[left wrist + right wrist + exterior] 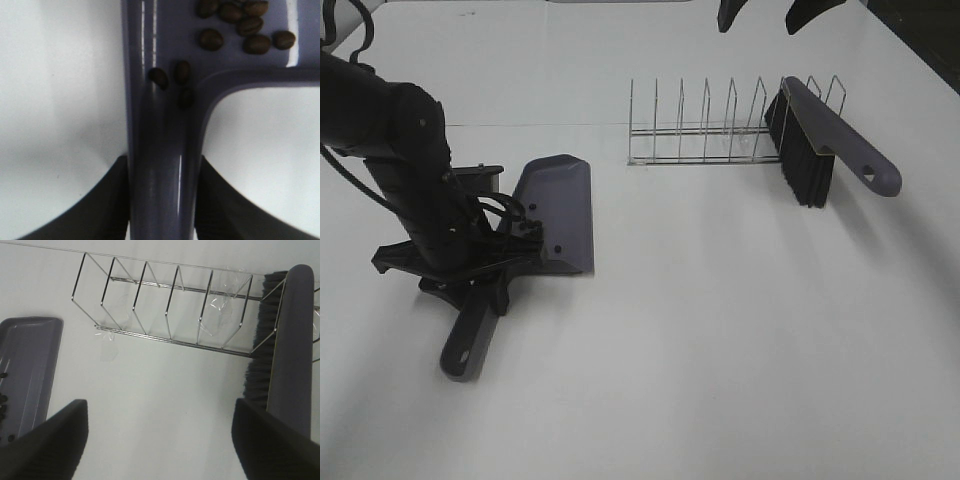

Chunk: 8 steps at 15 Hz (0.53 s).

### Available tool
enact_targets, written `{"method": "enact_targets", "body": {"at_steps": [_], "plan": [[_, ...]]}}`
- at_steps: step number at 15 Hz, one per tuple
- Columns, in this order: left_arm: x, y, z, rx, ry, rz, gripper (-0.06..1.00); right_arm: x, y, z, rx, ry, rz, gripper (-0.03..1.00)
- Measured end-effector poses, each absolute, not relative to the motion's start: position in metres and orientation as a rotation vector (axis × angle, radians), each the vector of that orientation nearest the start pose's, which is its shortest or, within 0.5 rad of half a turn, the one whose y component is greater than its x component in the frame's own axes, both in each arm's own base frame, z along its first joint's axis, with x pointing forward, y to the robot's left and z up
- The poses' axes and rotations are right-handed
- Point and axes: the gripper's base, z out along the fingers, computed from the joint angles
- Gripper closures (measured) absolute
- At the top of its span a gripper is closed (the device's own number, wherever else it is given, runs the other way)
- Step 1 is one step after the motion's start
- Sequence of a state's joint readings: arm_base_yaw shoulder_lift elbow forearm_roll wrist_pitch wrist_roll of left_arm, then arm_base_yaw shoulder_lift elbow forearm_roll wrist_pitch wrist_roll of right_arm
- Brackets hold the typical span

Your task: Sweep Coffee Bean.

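Observation:
The grey dustpan (560, 200) lies on the white table at the left, its handle (468, 345) pointing toward the front. My left gripper (495, 255) is shut on the handle (162, 150), with one dark finger (107, 205) pressed against each side. Several coffee beans (240, 25) lie inside the pan near the handle's root. They also show in the right wrist view (4, 400). The brush (820, 140), grey-backed with black bristles, leans in the wire rack (705, 135). My right gripper (760, 15) is open and empty, high above the rack (165, 315).
The wire rack stands at the back centre-right with the brush at its right end (287, 340). The left arm (400, 150) and its cables occupy the left side. The table's far edge and a dark area lie at the back right.

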<state>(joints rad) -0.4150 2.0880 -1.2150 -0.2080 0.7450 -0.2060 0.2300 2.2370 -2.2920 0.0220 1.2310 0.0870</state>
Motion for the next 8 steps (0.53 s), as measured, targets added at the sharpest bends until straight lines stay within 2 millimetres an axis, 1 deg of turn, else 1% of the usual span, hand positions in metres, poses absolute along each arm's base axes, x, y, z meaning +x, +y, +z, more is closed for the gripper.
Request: {"method": "enact_targets", "body": {"at_steps": [2, 3, 4, 5, 6, 7, 8], "plan": [[0.334, -0.162, 0.098, 0.089, 3.141, -0.238, 0.61, 0.478, 0.115, 0.298, -0.194, 2.657, 0.121, 0.3], [0.336, -0.163, 0.1, 0.073, 3.153, -0.243, 0.5, 0.478, 0.115, 0.3, -0.194, 2.653, 0.122, 0.3], [0.338, -0.164, 0.103, 0.074, 3.166, -0.246, 0.36, 0.476, 0.115, 0.304, -0.193, 2.645, 0.123, 0.3], [0.342, -0.167, 0.108, 0.093, 3.17, -0.251, 0.27, 0.472, 0.113, 0.314, -0.192, 2.627, 0.122, 0.3], [0.345, -0.169, 0.116, 0.115, 3.185, -0.252, 0.23, 0.467, 0.112, 0.323, -0.191, 2.611, 0.124, 0.3], [0.348, -0.17, 0.124, 0.131, 3.196, -0.25, 0.21, 0.46, 0.11, 0.334, -0.19, 2.596, 0.127, 0.3], [0.352, -0.171, 0.137, 0.16, 3.187, -0.238, 0.21, 0.451, 0.107, 0.341, -0.194, 2.596, 0.115, 0.3]]}}
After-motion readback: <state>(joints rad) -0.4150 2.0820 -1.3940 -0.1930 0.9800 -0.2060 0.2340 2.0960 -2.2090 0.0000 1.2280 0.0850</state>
